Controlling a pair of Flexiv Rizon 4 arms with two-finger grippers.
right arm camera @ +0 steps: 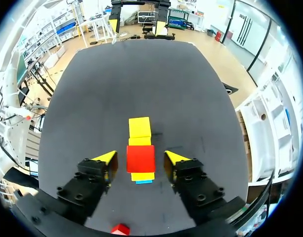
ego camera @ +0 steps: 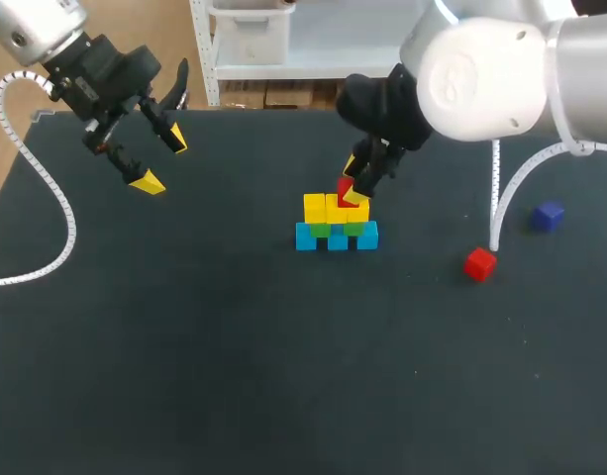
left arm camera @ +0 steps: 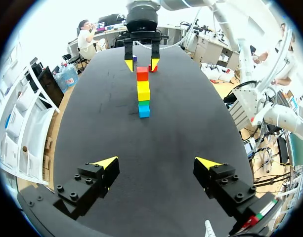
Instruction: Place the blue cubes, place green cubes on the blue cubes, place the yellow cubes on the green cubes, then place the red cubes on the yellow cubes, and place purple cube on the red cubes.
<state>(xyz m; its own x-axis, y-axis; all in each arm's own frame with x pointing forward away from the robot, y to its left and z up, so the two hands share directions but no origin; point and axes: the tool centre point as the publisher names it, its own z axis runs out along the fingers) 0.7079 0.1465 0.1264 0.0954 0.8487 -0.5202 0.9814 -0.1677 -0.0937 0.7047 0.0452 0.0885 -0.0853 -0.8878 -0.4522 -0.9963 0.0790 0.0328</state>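
Shows the right gripper (ego camera: 354,184) released, straddling the top red cube (right arm camera: 140,158) with a gap at each side face, so gripping nothing. Places that cube on the yellow row of the stack (ego camera: 336,234), toward the row's 3 o'clock end in the head view, near the middle of the table (ego camera: 234,376). Appears to leave room on the yellows at 9 o'clock for a second red. Puts the loose red cube (ego camera: 479,263) at 4 o'clock from the stack and the purple cube (ego camera: 549,216) at 3 o'clock, both well apart from it. Finds the left gripper (ego camera: 161,160) spread and empty over the table's 10 o'clock corner.

Looks rigid, light and smooth-faced: probably hard plastic or wood, with no give and little risk of breaking, but some risk of slipping out of a skewed pinch. Best taken on two opposite flat side faces at mid-height, with fingers square to them, never corner to corner. Calls for a gentle squeeze and a straight descent, to avoid nudging the narrow, loosely stacked rows.
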